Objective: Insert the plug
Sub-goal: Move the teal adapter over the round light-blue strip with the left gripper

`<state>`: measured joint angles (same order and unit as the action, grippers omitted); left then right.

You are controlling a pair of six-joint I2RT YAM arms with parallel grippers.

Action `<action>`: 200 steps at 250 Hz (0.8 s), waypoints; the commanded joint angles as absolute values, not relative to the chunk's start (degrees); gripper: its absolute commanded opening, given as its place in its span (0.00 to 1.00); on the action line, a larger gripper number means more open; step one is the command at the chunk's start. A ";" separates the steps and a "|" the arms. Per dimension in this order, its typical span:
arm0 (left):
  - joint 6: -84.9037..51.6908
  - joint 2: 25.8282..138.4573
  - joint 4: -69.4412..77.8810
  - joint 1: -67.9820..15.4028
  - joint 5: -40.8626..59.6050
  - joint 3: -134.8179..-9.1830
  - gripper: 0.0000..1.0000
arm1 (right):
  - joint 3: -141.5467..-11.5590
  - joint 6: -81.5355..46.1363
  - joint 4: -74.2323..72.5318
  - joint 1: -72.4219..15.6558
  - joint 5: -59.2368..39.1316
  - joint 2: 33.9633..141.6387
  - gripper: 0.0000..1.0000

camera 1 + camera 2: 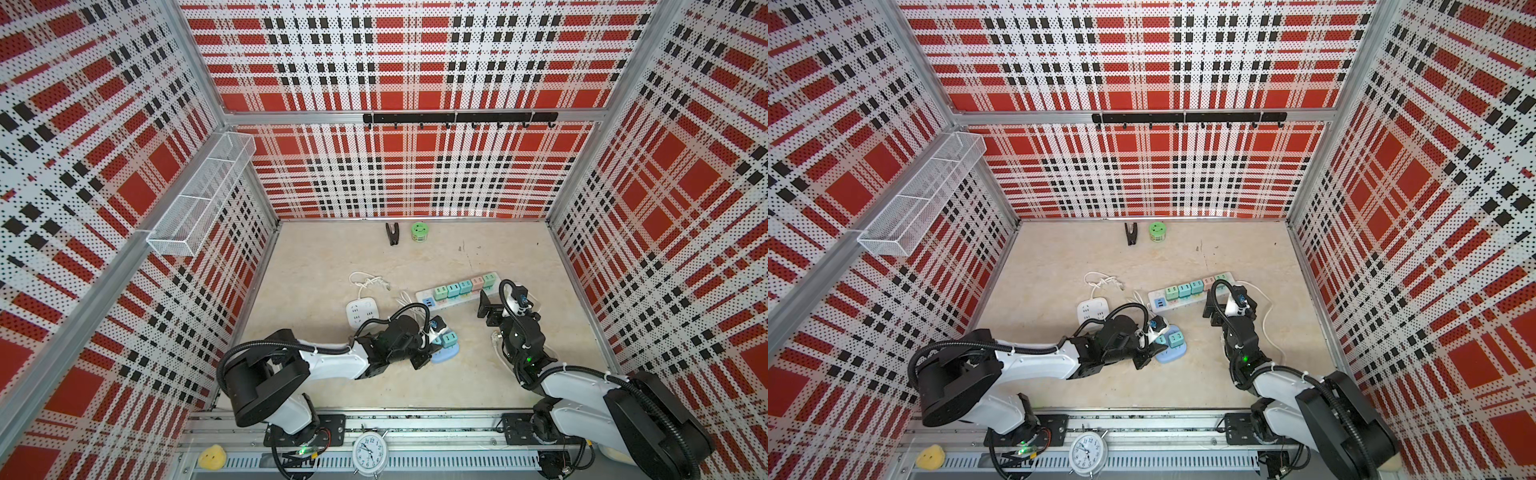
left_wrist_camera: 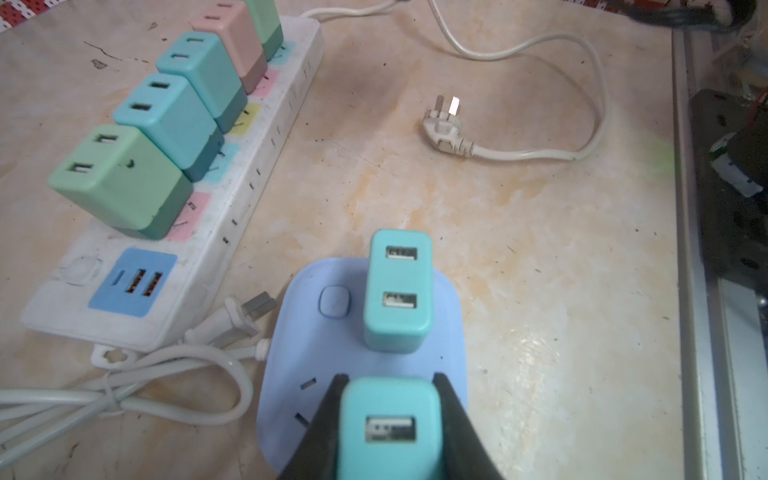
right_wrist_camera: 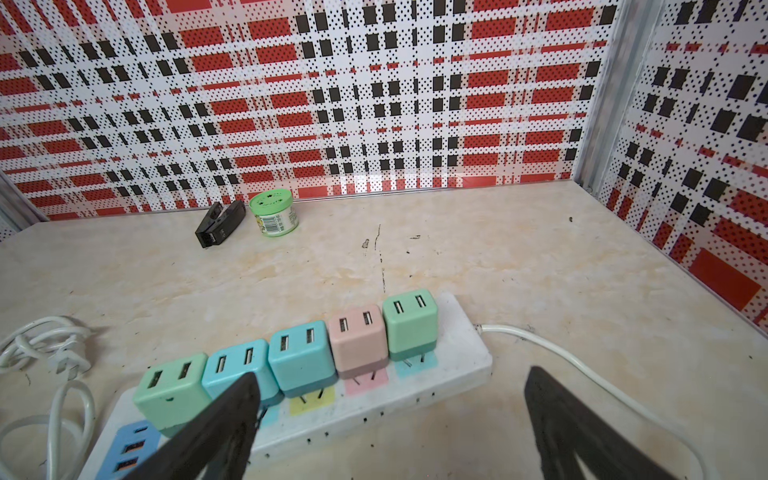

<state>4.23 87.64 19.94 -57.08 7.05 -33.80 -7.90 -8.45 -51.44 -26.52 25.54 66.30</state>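
I see the long white power strip [image 3: 461, 361], with my right gripper [image 3: 390, 372] spread wide by it, holding nothing. The blue socket block [image 2: 282, 374] has one teal charger [image 2: 397, 291] seated. My left gripper [image 2: 388, 379] is clamped on a second teal charger [image 2: 390, 428] over the block's free slots.

The left arm [image 1: 336, 365] and right arm [image 1: 577, 386] have white shells and fat black joints. A bumpy black cable [image 1: 257, 344] loops along each one. A tiny green light [image 1: 303, 450] glows beside the clock [image 1: 370, 453].
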 commanded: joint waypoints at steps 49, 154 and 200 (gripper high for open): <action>3.50 90.36 26.11 -56.87 8.57 -35.27 0.00 | -9.37 -9.40 -50.70 -25.93 25.46 64.68 1.00; 3.31 90.34 25.14 -56.87 9.32 -34.99 0.00 | -9.40 -9.16 -50.63 -25.93 24.43 64.69 1.00; 3.95 89.83 24.80 -56.89 7.95 -34.36 0.00 | -9.48 -9.29 -50.42 -25.88 24.33 64.59 1.00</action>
<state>3.68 91.31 24.58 -56.99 8.71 -34.96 -7.92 -8.69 -49.06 -26.22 24.69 64.88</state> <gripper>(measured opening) 0.298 0.998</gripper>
